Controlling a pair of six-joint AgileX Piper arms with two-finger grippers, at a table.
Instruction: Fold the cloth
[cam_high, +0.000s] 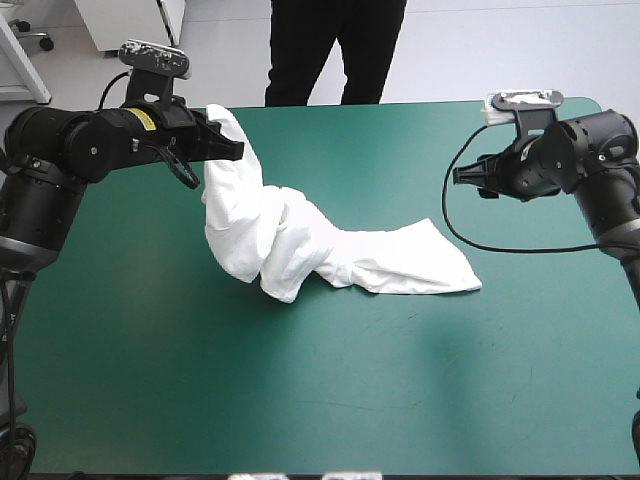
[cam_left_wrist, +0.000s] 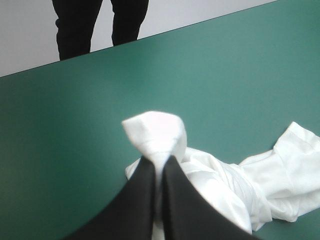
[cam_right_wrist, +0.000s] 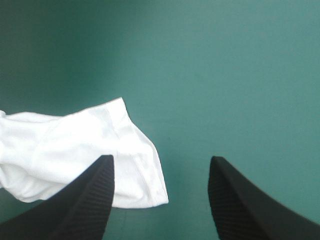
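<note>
the t-shirt (cam_high: 300, 240) is twisted into a long rope across the middle of the teal-green bench (cam_high: 400, 400). its long axis runs from a raised end at the far left down to a flat free end pointing toward the right side. the raised end is pinched in the left hand (cam_high: 232, 150), whose black fingers are pressed together on a fold of white cloth that pokes out past their tips. from there the fabric hangs in a bunched column to the bench and trails off flat. the free end lies on the bench, apart from and below the right hand (cam_high: 462, 176), which hovers near the right edge with its fingers spread wide and nothing between them. in the right wrist view that free end sits ahead of the hand and off toward one finger, not centred in the gap. the right hand looks the nearer one to the loose end. the coming move likely calls for it to drop and shift toward that end, so the two hands can draw the t-shirt out along its length before any fold.
</note>
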